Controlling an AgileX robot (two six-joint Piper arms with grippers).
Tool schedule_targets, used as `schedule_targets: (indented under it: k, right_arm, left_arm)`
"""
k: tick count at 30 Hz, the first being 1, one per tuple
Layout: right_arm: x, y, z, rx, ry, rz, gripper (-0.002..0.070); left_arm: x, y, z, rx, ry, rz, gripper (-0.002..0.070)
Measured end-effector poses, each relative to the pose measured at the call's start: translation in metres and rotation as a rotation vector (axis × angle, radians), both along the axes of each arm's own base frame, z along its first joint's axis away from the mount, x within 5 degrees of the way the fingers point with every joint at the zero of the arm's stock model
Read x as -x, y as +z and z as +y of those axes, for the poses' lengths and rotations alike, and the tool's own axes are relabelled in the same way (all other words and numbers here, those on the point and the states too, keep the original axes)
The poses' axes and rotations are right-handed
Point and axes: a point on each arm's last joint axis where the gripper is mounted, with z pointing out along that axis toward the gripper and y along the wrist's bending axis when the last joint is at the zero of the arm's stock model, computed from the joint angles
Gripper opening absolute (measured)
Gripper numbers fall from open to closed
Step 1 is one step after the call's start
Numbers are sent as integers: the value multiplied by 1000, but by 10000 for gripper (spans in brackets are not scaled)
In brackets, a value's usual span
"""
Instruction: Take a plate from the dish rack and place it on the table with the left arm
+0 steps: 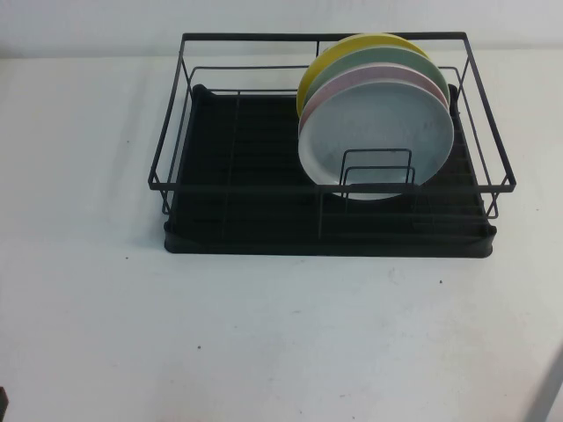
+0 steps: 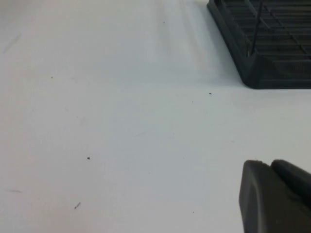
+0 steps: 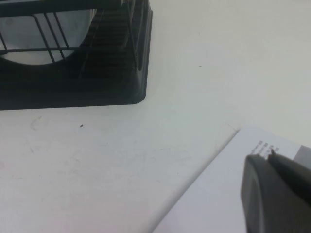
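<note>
The pale grey-blue plate stands on edge at the front of a stack in the right half of the black wire dish rack. It also shows through the wires in the right wrist view. My left gripper is shut and empty, low over the white table, left of the rack's front corner. My right gripper is shut and empty, over a white sheet to the right of the rack. Neither gripper shows clearly in the high view.
Behind the grey-blue plate stand a pink plate, a green plate and a yellow plate. A small wire divider crosses the front plate. A white printed sheet lies on the table by the right gripper.
</note>
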Motion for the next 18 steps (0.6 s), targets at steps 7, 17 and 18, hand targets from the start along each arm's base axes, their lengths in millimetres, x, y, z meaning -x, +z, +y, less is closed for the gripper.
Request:
schedule_targets:
  k: [7, 17, 18]
  right_arm:
    - [0, 0, 0, 0, 0, 0, -18]
    - [0, 0, 0, 0, 0, 0, -18]
    - [0, 0, 0, 0, 0, 0, -18]
  left_arm:
    - [0, 0, 0, 0, 0, 0, -3]
    - [0, 0, 2, -61, 5, -8, -3]
    - [0, 0, 2, -63, 5, -8, -3]
